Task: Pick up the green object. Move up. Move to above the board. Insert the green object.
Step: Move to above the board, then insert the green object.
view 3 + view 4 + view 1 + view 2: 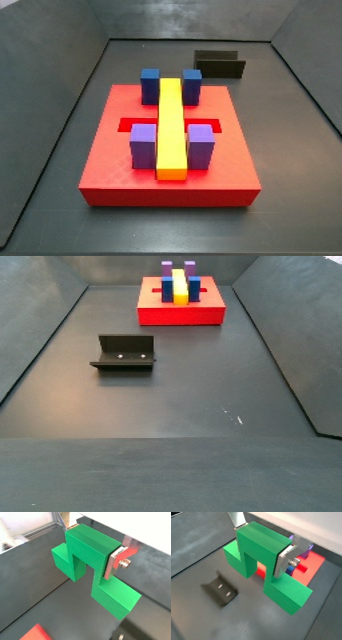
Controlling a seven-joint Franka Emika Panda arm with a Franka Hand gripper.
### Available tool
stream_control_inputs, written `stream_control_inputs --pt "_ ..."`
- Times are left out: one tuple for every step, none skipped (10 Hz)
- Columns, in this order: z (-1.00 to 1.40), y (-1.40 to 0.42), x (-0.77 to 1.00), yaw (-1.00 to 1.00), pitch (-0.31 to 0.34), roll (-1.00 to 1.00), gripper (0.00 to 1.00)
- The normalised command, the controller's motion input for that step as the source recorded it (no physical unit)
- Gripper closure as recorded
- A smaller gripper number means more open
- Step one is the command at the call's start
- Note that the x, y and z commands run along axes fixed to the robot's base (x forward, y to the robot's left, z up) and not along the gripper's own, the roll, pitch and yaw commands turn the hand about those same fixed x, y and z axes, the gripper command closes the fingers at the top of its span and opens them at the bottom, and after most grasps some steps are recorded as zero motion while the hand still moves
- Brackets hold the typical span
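Note:
My gripper [92, 543] is shut on the green object [115, 596], with the silver fingers [120, 558] clamping its raised middle arch; the two side cubes hang below. Both wrist views show this, the gripper [262, 541] holding the green object [284, 594] high above the dark floor. The red board [314, 562] lies below and beyond the piece, and a corner of it shows in a wrist view [37, 633]. In both side views the board [107, 165] [201, 314] carries a yellow bar [171, 125], purple blocks [143, 146] and dark blue blocks [150, 85]. Gripper and green object are out of both side views.
The dark fixture [221, 589] stands on the floor below the gripper and shows in both side views [221, 64] [124, 353]. Dark grey walls enclose the floor [174, 396].

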Motion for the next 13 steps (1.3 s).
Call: stream_control_inputs --pt "0.19 -1.4 0.13 0.04 0.097 0.0 1.0" --pt "0.2 -1.4 0.14 0.02 0.088 0.0 1.0" --pt "0.2 -1.4 0.15 0.01 0.108 0.0 1.0" --pt "0.21 -1.4 0.18 0.01 0.127 0.0 1.0" --pt "0.21 -1.4 0.2 0.01 0.135 0.01 1.0" --pt "0.22 -1.4 0.25 0.01 0.149 0.0 1.0" --pt "0.11 -0.61 0.15 0.01 0.162 0.02 1.0" --pt "0.05 -0.24 0.12 0.01 0.15 0.02 1.0" --pt "-0.18 -0.18 0.01 0.0 -0.011 0.05 1.0" --pt "-0.2 -0.23 0.03 0.0 -0.006 0.06 1.0" --pt "-0.38 -0.22 0.03 0.0 -0.026 0.0 1.0" --pt "-0.58 -0.15 0.06 0.0 -0.074 -0.07 1.0" --pt "-0.63 -0.11 0.12 0.0 -0.097 -0.09 1.0"
